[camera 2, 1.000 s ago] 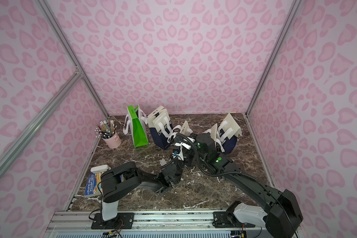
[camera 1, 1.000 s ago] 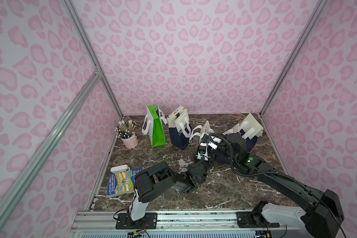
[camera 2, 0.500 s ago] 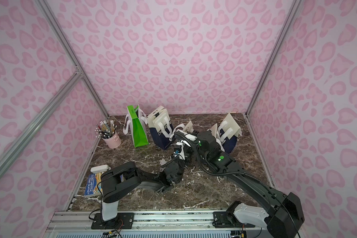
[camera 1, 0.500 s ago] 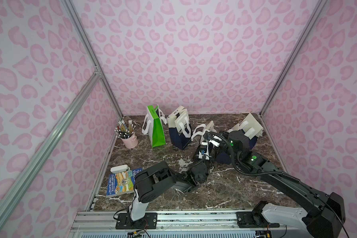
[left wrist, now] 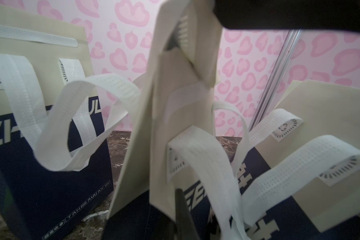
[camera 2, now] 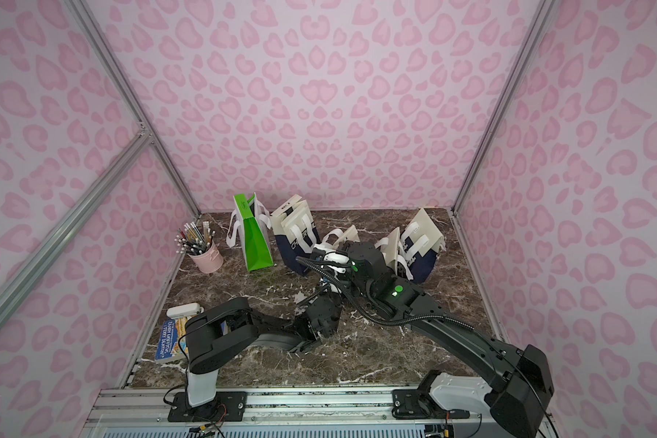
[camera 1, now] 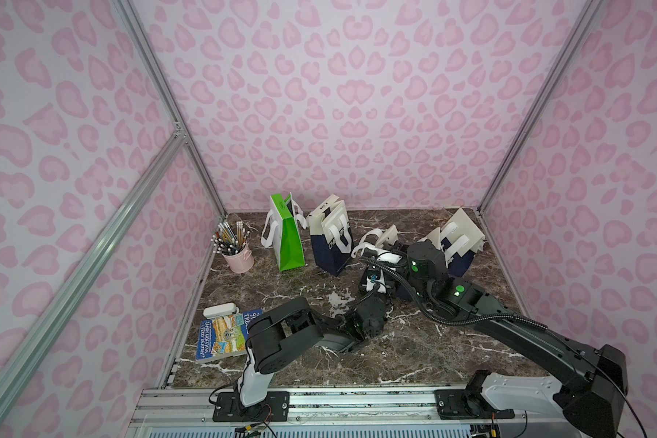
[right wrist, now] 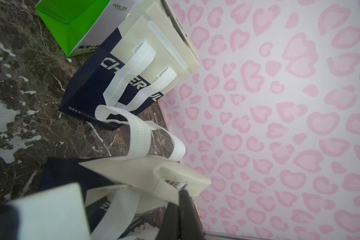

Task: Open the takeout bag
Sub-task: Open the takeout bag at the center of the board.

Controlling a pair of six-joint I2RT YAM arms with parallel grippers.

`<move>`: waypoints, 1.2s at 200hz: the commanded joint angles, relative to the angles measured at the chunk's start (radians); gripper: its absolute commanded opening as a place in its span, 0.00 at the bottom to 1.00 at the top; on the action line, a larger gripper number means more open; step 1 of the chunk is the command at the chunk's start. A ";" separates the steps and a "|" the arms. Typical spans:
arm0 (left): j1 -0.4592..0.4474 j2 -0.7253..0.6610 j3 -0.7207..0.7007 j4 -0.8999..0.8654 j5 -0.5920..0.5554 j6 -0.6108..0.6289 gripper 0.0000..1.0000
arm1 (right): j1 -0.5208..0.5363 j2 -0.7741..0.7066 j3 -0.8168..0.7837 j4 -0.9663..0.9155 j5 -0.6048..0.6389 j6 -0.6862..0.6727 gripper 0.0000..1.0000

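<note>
Mouth spreading, both arms pinching the middle bag.

The navy-and-cream nonwoven takeout bag [camera 1: 388,237] stands toward the back of the dark marble tabletop [camera 1: 281,288], near a matching navy-and-cream bag [camera 1: 459,246] on the right. The left gripper [camera 1: 375,278] is clamped tight on one cream top panel and the right gripper [right wrist: 183,193] on the opposite flap. Versus a second ago, the right arm has risen slightly while the left has barely moved. My read: the panels are being pulled apart and the mouth isn't fully open yet.

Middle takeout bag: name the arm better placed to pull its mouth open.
Right, probably. The right fingers pinch the takeout bag's top flap edge, ready to peel; the left fingers hold lower, anchoring its near panel.
</note>
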 commanded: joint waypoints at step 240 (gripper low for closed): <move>-0.001 -0.054 0.010 -0.198 -0.018 0.017 0.05 | -0.109 -0.043 -0.209 0.279 -0.154 0.389 0.51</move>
